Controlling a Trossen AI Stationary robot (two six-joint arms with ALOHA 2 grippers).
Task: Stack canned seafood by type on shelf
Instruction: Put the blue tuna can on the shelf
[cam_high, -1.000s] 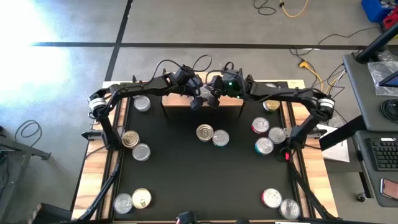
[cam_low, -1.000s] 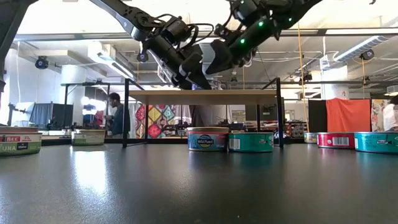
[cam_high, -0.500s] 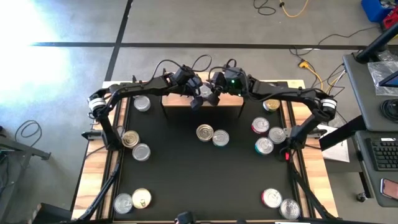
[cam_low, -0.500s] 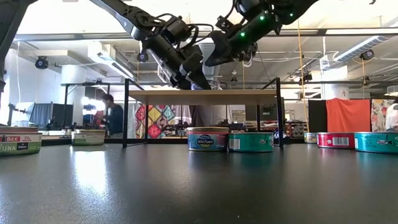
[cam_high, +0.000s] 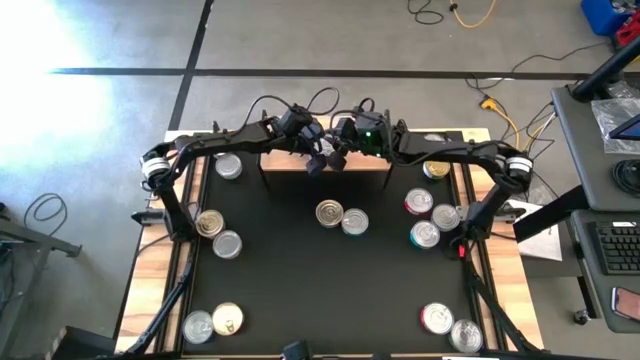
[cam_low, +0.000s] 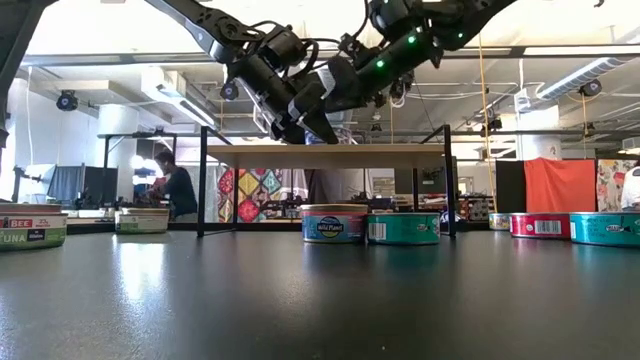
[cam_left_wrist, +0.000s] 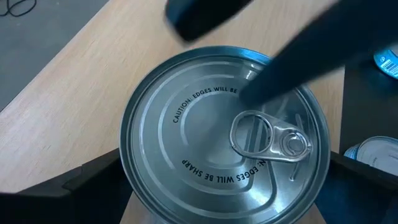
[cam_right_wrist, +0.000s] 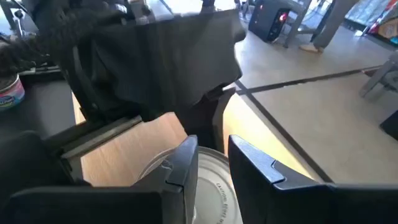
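Observation:
On the light-wood shelf (cam_high: 280, 160) at the table's far edge stands one can of seafood (cam_left_wrist: 205, 149) with a silver pull-tab lid. My left gripper (cam_left_wrist: 214, 177) is open, with a finger on either side of this can. My right gripper (cam_right_wrist: 213, 158) reaches in from the right and hangs over the same lid (cam_right_wrist: 214, 186). Only a narrow gap shows between its fingers, and nothing is in it. In the high view both grippers (cam_high: 318, 160) (cam_high: 336, 157) hide the can. Other cans rest on the black table top. My left gripper's fingers (cam_left_wrist: 74, 183) stand slanting down at the two sides of the can, which rests on the shelf; whether they touch its wall I cannot tell. My right gripper's fingers (cam_left_wrist: 280, 74) lie over the lid's far half, slanting down from the right; whether they touch it I cannot tell.
Two cans (cam_high: 329, 213) (cam_high: 354, 222) sit mid-table in front of the shelf. Three cans lie at the left (cam_high: 228, 166), several at the right (cam_high: 425, 218), and pairs at both near corners (cam_high: 213, 323) (cam_high: 452, 327). People move in the room behind (cam_low: 180, 190).
My right gripper tipped up and away from the left gripper, then tipped back down over the can on the shelf. My left gripper and the can have kept their place.

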